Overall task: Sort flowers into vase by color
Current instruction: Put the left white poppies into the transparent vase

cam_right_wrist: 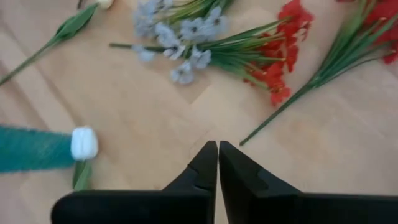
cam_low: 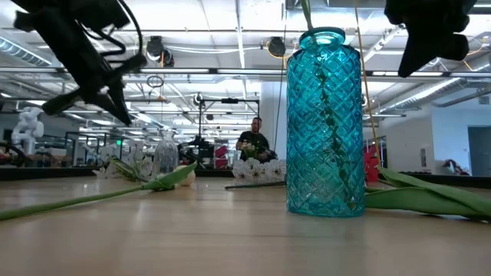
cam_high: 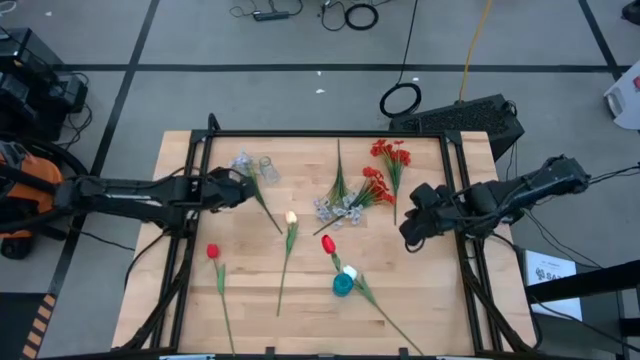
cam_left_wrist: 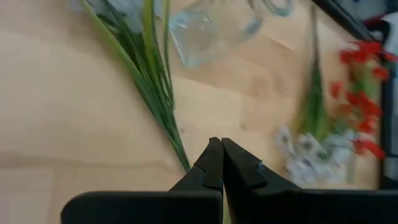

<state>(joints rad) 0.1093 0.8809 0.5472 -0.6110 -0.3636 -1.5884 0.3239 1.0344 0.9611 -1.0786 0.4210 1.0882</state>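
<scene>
On the pale wooden table (cam_high: 180,290) your tall blue glass vase (cam_high: 343,284) holds only a white rosebud (cam_high: 350,271), loose flowers lie beyond it, and both the left gripper (cam_high: 243,189) and right gripper (cam_high: 408,232) are clenched empty, so a careless sweep near the vase could topple it.

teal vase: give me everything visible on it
The teal vase is translucent blue-green glass with an embossed diamond lattice, a cylindrical body, a short neck and a rolled rim. It stands upright on the wooden table near the front edge, right of centre. One white rosebud sits at its mouth, its green stem showing through the glass. A red tulip lies just behind it; leaves lie beside its base. Neither gripper touches it.
</scene>
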